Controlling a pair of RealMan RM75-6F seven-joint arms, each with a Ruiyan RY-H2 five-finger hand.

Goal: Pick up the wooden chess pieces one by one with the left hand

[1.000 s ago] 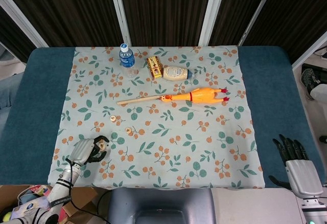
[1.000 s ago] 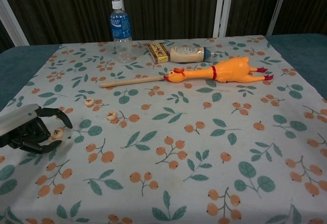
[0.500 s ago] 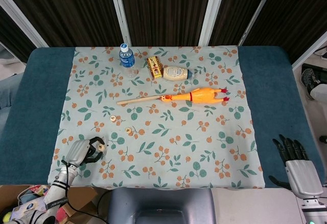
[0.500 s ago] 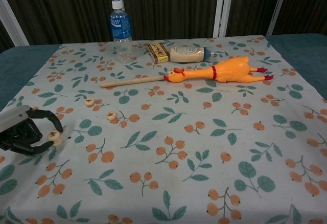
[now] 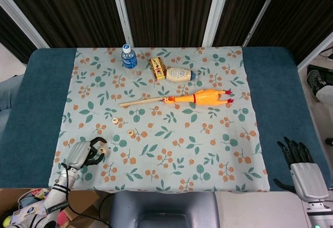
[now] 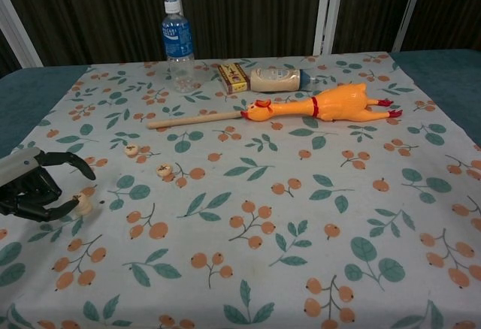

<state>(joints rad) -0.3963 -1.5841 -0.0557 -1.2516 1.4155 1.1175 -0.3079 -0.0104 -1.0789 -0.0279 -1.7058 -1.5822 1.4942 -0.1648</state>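
My left hand [image 6: 34,191] is open around one chess piece [image 6: 83,206] near the desk's [image 5: 41,108] front-left corner; my right hand [image 5: 302,171] hangs released.

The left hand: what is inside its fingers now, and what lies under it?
The left hand is open around one wooden chess piece at its fingertips. Under it lies the floral tablecloth. The hand covers the cloth beneath its palm, so that part cannot be seen.

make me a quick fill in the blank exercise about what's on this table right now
1. The left hand is open around one wooden chess piece; ____ more lie loose on the cloth.
2. The wooden stick lies beside the rubber chicken's ____.
3. The water bottle stands ____.
4. The mayonnaise bottle lies on its ____.

Missing words: two; head; upright; side
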